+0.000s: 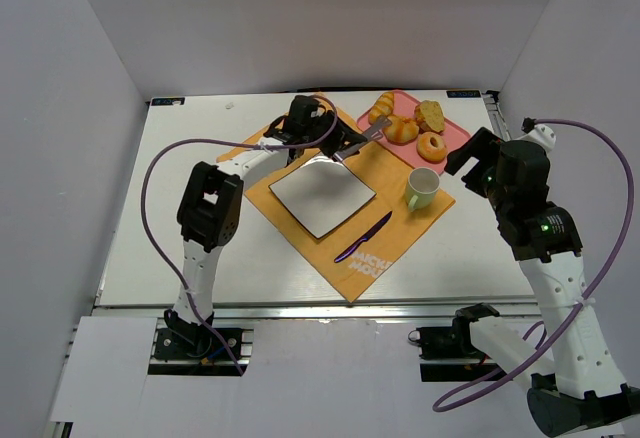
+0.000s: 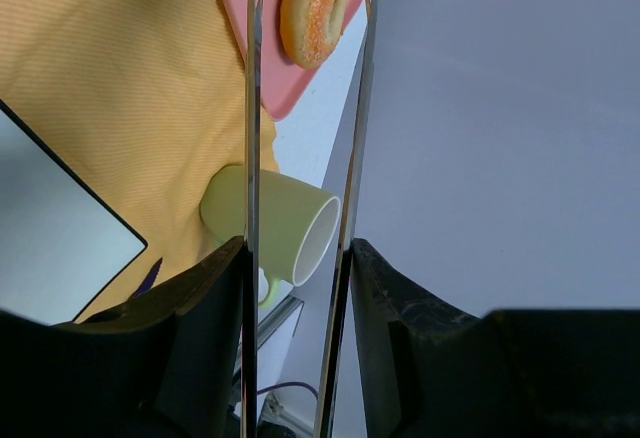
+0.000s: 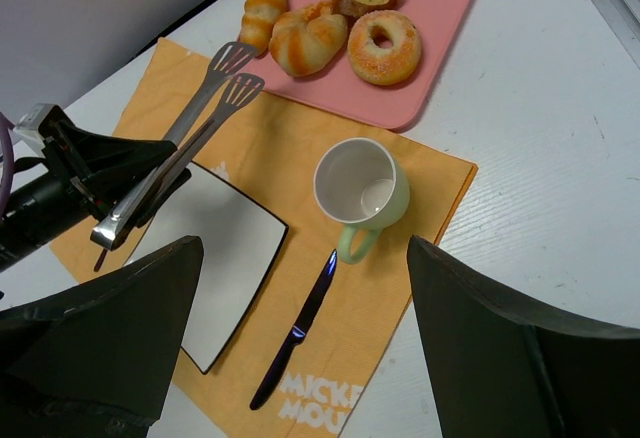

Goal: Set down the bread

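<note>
The bread (image 1: 402, 130), a round glossy golden bun, lies on the pink tray (image 1: 457, 135) between a croissant-like roll (image 1: 382, 108) and a ring doughnut (image 1: 432, 146); it also shows in the right wrist view (image 3: 308, 40). My left gripper (image 1: 338, 141) is shut on metal tongs (image 1: 362, 138). The tongs' tips (image 3: 238, 70) are apart and empty, just left of the tray and close to the bun. In the left wrist view the tongs' arms (image 2: 252, 108) run up from the left gripper (image 2: 297, 258). My right gripper (image 1: 470, 153) hangs open and empty above the table's right side (image 3: 300, 248).
An orange placemat (image 1: 390, 243) carries a white square plate (image 1: 322, 196), a pale green cup (image 1: 422, 188) and a purple knife (image 1: 362, 238). A slice of brown bread (image 1: 430, 115) lies at the tray's back. White walls enclose the table.
</note>
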`<act>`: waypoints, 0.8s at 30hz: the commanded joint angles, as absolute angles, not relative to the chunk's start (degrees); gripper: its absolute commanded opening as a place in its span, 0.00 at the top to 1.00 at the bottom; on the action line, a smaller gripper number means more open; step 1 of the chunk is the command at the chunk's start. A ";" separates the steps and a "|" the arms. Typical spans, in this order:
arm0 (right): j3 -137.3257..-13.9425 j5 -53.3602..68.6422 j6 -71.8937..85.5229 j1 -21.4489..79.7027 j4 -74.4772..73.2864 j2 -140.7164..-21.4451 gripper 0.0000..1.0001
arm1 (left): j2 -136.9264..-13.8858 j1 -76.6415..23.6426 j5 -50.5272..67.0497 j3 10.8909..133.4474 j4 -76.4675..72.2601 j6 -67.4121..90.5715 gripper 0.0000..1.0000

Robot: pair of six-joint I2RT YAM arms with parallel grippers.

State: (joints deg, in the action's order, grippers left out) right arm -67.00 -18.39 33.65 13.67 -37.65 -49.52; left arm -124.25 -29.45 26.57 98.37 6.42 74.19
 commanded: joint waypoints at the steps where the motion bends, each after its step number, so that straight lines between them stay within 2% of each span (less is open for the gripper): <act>1: -68.64 -20.13 34.89 13.80 -37.35 -48.87 0.11 | -118.30 -29.00 27.33 98.17 4.57 75.15 0.46; 10: -68.64 -19.95 34.98 13.80 -37.27 -49.31 0.11 | -120.67 -28.74 28.39 98.88 3.78 76.11 0.42; 24: -68.38 -20.13 35.07 13.80 -37.62 -49.13 0.11 | -123.57 -28.74 28.13 100.72 5.97 75.24 0.41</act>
State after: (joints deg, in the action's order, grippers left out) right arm -67.00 -19.00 34.39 13.67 -37.65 -49.60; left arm -124.44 -28.93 27.66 98.41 5.37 76.01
